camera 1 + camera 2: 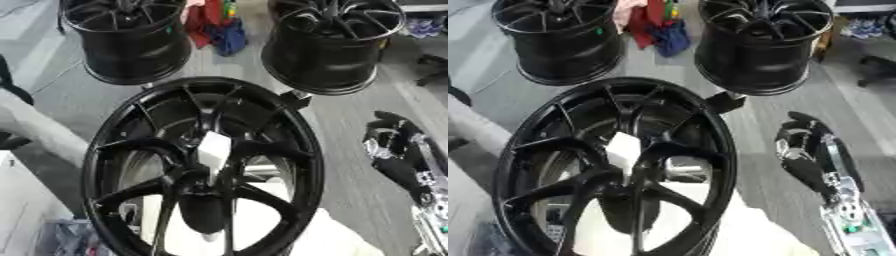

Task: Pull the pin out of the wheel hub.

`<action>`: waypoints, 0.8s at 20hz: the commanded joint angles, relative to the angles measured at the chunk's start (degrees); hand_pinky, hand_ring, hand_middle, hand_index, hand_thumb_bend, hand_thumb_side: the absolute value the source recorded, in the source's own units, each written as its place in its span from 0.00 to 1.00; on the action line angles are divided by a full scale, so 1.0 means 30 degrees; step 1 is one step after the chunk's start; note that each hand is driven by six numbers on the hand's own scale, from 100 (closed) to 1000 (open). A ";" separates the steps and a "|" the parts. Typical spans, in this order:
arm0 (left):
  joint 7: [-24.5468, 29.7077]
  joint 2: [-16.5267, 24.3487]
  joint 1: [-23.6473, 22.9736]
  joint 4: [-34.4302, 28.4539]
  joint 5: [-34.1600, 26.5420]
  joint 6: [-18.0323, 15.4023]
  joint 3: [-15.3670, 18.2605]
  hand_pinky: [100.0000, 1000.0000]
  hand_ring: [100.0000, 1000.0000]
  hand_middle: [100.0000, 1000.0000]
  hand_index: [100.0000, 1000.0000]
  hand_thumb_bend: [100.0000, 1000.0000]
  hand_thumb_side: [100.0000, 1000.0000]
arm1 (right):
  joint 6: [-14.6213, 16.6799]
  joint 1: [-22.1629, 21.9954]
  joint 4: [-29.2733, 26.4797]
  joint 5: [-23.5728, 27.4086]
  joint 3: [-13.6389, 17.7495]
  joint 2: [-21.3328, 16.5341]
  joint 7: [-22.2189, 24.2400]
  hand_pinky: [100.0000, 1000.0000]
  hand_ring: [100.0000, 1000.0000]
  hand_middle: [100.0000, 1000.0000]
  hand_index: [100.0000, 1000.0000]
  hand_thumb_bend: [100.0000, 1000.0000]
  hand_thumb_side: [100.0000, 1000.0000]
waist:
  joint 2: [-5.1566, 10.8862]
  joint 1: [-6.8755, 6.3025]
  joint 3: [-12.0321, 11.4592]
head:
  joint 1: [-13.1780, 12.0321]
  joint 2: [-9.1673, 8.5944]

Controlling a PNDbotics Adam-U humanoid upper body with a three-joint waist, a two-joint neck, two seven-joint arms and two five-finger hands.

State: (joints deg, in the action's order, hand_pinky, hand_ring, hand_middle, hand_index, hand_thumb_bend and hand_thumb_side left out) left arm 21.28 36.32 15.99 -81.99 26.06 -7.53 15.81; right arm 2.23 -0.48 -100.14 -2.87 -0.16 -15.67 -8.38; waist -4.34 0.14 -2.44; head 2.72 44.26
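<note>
Right robot hand (811, 150) hangs empty, fingers relaxed; left of it, the hub's (203, 167) pale, rigid-looking pin (213, 149) offers its exposed end.

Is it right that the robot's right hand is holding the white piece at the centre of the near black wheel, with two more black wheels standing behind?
Not quite. The right hand hangs apart from the near wheel, to its right, touching nothing; the white piece at the hub is untouched, as the right eye view shows. The rest holds: two more black wheels stand behind.
</note>
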 commanded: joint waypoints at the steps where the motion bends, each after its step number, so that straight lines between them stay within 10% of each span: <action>1: -0.1120 -0.1132 -0.0222 -0.2025 -0.1142 0.0370 0.1310 0.61 0.59 0.71 0.78 0.29 0.28 | 0.0008 0.0266 -0.0334 0.0126 0.0130 -0.0046 -0.0047 0.64 0.55 0.62 0.80 0.00 0.11 | 0.0085 0.0028 -0.0060 | 0.0053 -0.0049; 16: -0.6176 -0.7031 -0.2431 -0.6030 -0.6197 0.2797 0.0717 0.60 0.59 0.70 0.77 0.26 0.23 | -0.0043 0.0457 -0.0553 0.0136 0.0002 -0.0086 0.0093 0.64 0.54 0.62 0.80 0.00 0.10 | 0.0008 0.0398 -0.0339 | 0.0184 -0.0049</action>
State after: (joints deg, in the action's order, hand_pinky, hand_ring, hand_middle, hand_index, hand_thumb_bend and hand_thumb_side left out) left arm 4.09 14.74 8.35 -99.40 8.83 1.00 18.34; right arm 2.09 0.25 -100.41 -2.85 -0.35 -14.86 -8.22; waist -4.83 1.48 -3.44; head 3.21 44.26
